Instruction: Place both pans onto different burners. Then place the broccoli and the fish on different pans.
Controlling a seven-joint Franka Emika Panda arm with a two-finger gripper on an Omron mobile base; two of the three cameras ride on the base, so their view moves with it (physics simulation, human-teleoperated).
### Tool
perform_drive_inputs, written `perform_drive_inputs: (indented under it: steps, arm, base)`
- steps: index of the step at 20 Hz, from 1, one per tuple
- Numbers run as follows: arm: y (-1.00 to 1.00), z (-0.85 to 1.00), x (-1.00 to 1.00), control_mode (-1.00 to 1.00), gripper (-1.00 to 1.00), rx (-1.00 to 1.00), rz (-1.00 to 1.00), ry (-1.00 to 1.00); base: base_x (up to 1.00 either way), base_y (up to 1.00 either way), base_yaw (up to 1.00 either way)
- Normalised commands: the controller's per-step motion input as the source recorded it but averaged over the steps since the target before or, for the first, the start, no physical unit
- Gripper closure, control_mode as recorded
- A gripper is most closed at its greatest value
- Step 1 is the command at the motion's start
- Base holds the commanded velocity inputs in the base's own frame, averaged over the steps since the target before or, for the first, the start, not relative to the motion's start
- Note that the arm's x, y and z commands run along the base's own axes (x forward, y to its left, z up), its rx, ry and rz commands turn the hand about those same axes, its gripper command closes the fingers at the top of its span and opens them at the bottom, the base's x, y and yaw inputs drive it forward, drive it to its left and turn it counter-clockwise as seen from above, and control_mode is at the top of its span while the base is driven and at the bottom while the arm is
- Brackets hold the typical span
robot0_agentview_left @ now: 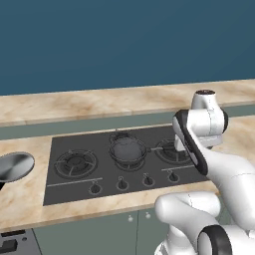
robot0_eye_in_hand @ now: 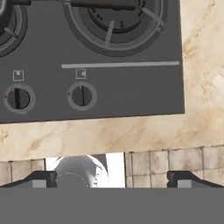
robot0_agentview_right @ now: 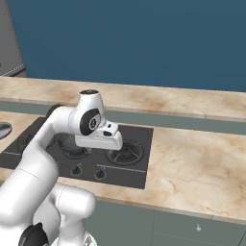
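pan [robot0_agentview_left: 14, 166] lies on the surface far left of the cooktop [robot0_agentview_left: 74, 187]; another pan [robot0_agentview_left: 128, 150] sits on the middle burner. claw [robot0_eye_in_hand: 112, 179], wide and empty, hangs over the right knobs [robot0_eye_in_hand: 82, 95], well apart.

Premises: a rendered kitchen. A dark cooktop [robot0_agentview_left: 124, 162] with ringed burners [robot0_agentview_left: 75, 163] and knobs [robot0_eye_in_hand: 82, 95] sits in a marbled beige surface [robot0_agentview_right: 192, 163]; grey-green cabinet fronts [robot0_agentview_left: 99, 234] below, blue wall [robot0_agentview_left: 124, 40] behind, tiled floor [robot0_eye_in_hand: 175, 159].

Pan [robot0_agentview_left: 128, 150] on middle burner [robot0_agentview_left: 128, 155]; right burner [robot0_agentview_right: 126, 151] bare.
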Motion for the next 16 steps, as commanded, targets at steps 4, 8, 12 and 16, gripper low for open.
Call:
perform_drive_inputs:
  steps: [4,8,12,16]
  arm:
    - [0.15,0.15,0.00,-1.00,-1.00,-0.02,-0.13,0.00]
    - [0.02,0.09,-0.05,-1.00,-1.00,0.00,-0.08,0.00]
    - [0.04,0.05,-0.09,-1.00,-1.00,0.00,-0.05,0.00]
    - [0.01,0.01,-0.16,-1.00,-1.00,0.00,-0.01,0.00]
  base:
    - [0.00,0.00,0.00]
    - [0.00,0.00,0.00]
    - [0.00,0.00,0.00]
    - [0.00,0.00,0.00]
